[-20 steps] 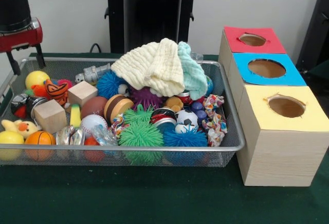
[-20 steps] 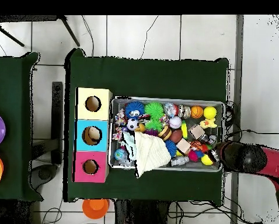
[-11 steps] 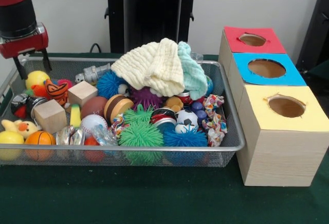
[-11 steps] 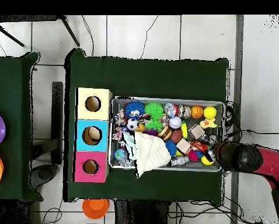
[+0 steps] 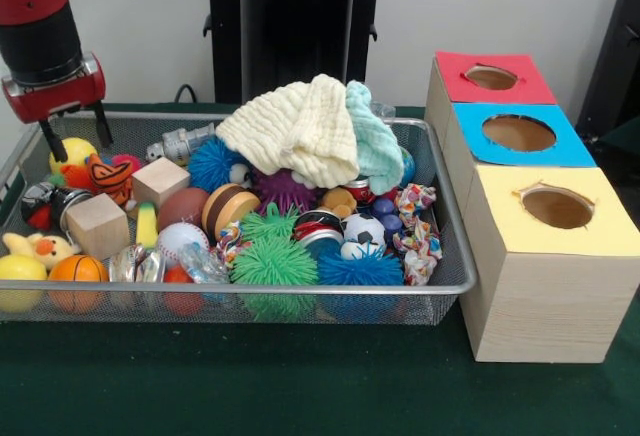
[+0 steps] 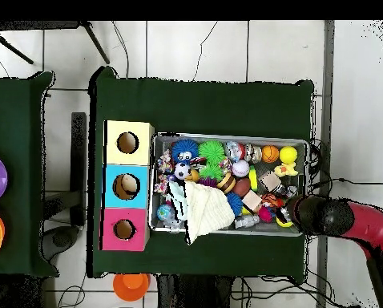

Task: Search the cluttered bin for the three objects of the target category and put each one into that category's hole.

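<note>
I have moved in over the bin's corner.
My gripper [image 5: 75, 131] hangs with jaws spread just above the yellow ball [image 5: 72, 153] in the bin [image 5: 445, 256].

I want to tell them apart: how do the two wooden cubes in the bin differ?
The front cube lies nearer the camera and looks larger; the rear cube sits further back, beside the brown ball. The front cube faces the camera more squarely; the rear cube is turned corner-on. Both are plain pale wood.
</note>
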Controlling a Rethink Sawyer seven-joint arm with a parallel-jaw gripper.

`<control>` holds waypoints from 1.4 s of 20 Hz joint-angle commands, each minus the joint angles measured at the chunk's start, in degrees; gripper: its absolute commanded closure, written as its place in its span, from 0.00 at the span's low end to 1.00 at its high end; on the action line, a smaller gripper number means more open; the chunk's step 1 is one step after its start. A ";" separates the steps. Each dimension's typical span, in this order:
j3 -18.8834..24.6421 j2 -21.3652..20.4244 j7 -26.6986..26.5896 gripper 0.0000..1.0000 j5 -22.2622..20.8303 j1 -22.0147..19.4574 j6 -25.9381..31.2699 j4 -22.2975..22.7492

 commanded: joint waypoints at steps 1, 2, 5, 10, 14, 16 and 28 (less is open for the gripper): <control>1.91 3.64 -7.47 0.00 -3.39 0.12 -3.54 1.80; 1.79 3.72 -7.52 0.00 -3.62 0.15 -3.57 1.66; 1.25 4.61 -7.63 0.00 -4.50 0.34 -3.87 0.82; -0.46 5.54 -7.76 0.00 -6.92 1.72 -3.39 -1.01; -0.82 6.30 -7.59 0.00 -8.38 2.07 -3.32 -2.05; -0.76 6.47 -7.63 0.00 -8.92 1.91 -3.10 -2.26; -0.52 7.85 -7.67 0.00 -12.38 1.31 -3.89 -4.23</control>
